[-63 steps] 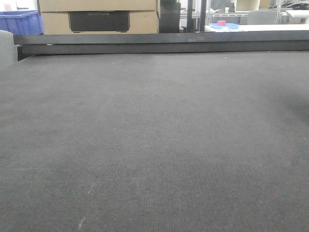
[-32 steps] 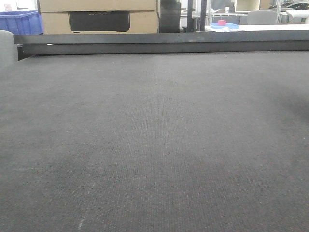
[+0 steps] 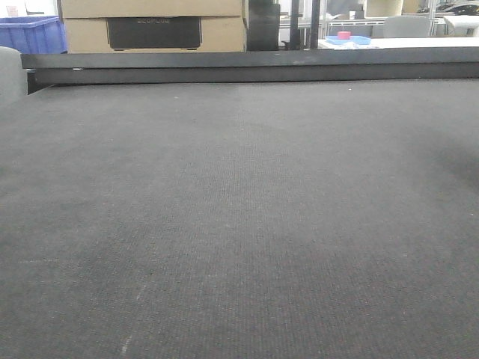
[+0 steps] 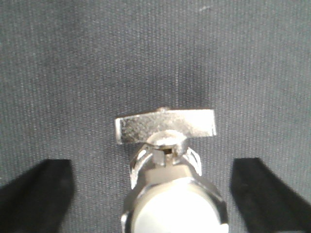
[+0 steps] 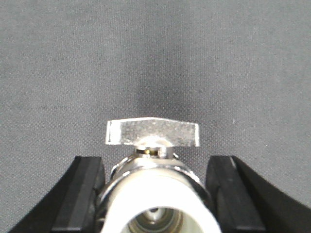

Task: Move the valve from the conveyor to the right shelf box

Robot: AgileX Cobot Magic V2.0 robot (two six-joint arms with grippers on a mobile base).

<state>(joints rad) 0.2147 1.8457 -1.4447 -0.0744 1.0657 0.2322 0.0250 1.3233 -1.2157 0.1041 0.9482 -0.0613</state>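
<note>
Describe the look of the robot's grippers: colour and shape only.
Only the jaws show. The left gripper has two matte black, wedge-shaped jaws. The right gripper has black jaws too, blockier, with flat inner faces and squared tips. No cables, markings or arm links are visible, and the front view shows neither arm.

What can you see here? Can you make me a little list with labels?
surface: conveyor, dark grey woven belt, black rail along its far edge
front view: shows no valve and no arm
left gripper: open, fingers well apart from the left valve
right gripper: fingers close beside the right valve; contact unclear
valves: shiny metal, each with a flat handle
background: cardboard box, blue bin
</note>
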